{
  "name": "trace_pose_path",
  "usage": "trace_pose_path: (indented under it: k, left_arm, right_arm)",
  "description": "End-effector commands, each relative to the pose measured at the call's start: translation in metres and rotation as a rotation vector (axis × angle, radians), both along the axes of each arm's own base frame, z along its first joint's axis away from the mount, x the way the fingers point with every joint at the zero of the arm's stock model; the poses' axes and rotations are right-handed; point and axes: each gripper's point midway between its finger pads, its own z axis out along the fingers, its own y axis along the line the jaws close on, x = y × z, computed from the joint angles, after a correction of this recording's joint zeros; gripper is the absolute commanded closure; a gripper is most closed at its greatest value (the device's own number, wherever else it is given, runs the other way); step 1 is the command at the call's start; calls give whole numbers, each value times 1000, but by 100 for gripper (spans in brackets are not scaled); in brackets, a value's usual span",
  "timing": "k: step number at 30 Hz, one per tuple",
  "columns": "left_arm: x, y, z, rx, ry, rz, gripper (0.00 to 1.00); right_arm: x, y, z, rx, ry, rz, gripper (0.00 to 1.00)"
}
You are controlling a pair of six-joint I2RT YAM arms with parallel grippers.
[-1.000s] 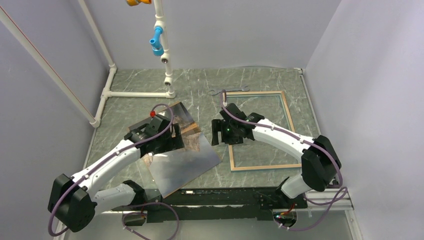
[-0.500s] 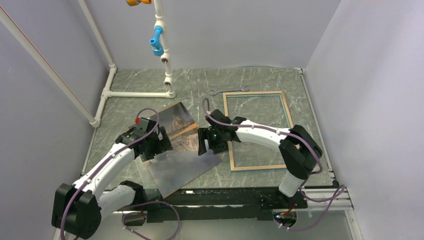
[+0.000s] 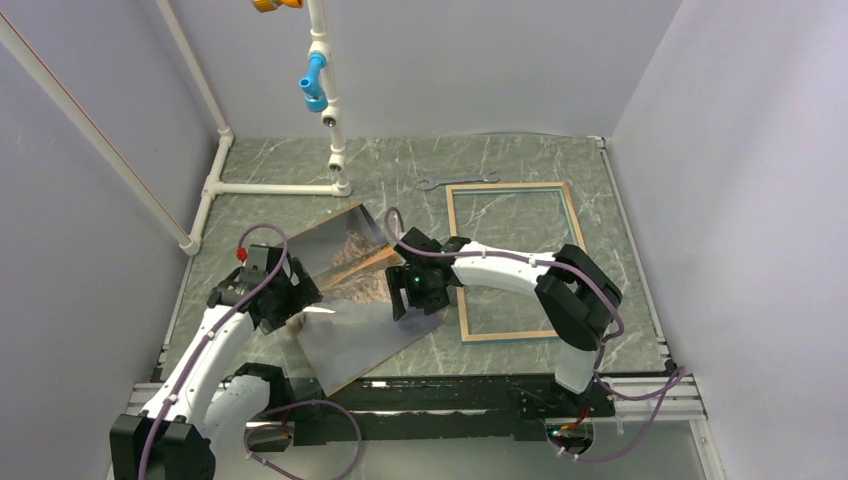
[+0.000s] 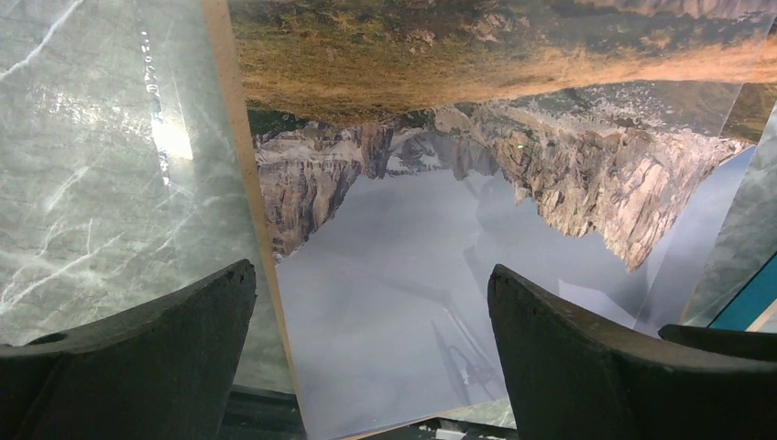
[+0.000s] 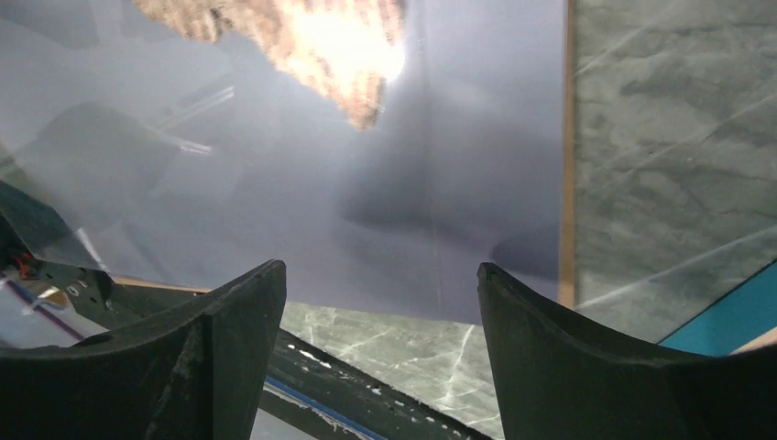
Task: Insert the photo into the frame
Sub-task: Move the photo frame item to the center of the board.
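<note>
- Progress: insertion not begun; your left claw [image 4: 368,270] hangs spread over the photo [image 3: 350,270], pinching nothing.
- That photo lies flat on the desk [image 3: 400,170], at nine o'clock of the frame [image 3: 505,186].
- Your right claw [image 5: 380,266], spread and bare, hovers at its three o'clock edge; frame lies unfilled.

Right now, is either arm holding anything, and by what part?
Nothing is held. The left fingers and right fingers stand open above the photo.
</note>
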Motion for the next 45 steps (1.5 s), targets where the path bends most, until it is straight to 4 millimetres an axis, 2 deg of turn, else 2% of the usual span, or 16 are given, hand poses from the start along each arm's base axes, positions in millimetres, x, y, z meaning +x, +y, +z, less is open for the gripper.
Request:
trace_pose_path:
  k: [1, 6, 10, 15, 19, 22, 27, 30, 33, 39, 45]
  left_arm:
    - [3, -2, 4, -12, -12, -14, 1]
    - [9, -9, 27, -50, -93, -45, 1]
    - [11, -10, 55, -60, -169, -49, 1]
    - [5, -8, 101, -73, -268, -33, 1]
    - [2, 0, 136, -61, -381, 10, 1]
    - [-3, 4, 151, -52, -415, 21, 1]
    - [-6, 4, 161, -58, -430, 16, 1]
    - [-9, 3, 166, -61, -434, 10, 1]
    - [-9, 1, 170, -79, -453, 9, 1]
    - [-7, -5, 163, -104, -441, -4, 1]
    - [-4, -8, 147, -105, -401, -17, 1]
  right_arm:
    - [-1, 9, 25, -77, -135, 67, 22]
    - [-27, 21, 32, -88, -146, 134, 23]
    - [-63, 33, 31, -68, -118, 181, 26]
    - [-104, 39, 10, -85, -60, 200, 26]
    - [-115, 39, -7, -112, -30, 179, 26]
    - [-113, 39, -12, -124, -31, 156, 26]
    - [-101, 34, -21, -158, -30, 99, 25]
    - [-91, 28, -26, -159, -21, 53, 25]
    - [-71, 18, -25, -152, -58, -22, 24]
    - [-33, 4, -13, -74, -94, -134, 24]
    - [6, -5, 0, -78, -147, -187, 23]
